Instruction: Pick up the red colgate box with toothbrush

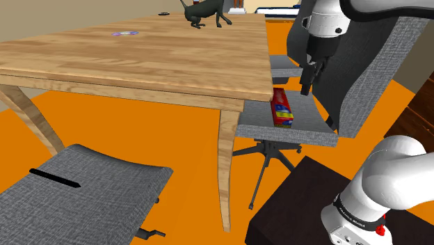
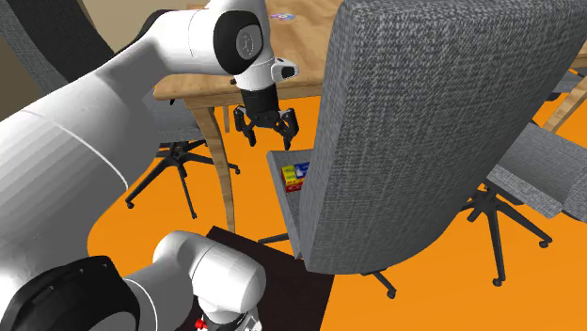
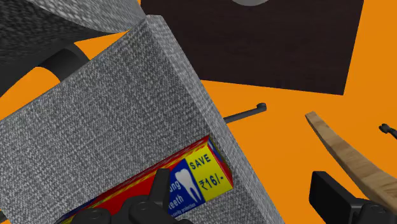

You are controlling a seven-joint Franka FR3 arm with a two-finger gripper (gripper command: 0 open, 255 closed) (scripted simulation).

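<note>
Fig.: we count 1 red box [image 1: 282, 108], lying flat on 1 grey chair seat [image 1: 313, 131], its end at the seat's edge nr. the table [image 1: 139, 62]. 1 gripper [image 2: 269, 139] hangs above it, jaws apart, gripping nothing. We see open room betw. table edge & chair back [image 1: 375, 69].

Chair seat [image 3: 114, 121]: grey woven cloth, coarse weave. Table [image 1: 139, 62]: pale wood, visible grain, smooth top. Box [image 3: 191, 181]: smooth printed faces. My pincer [image 2: 269, 141]: matt black. Floor [image 1: 139, 132]: flat smooth orange.
</note>
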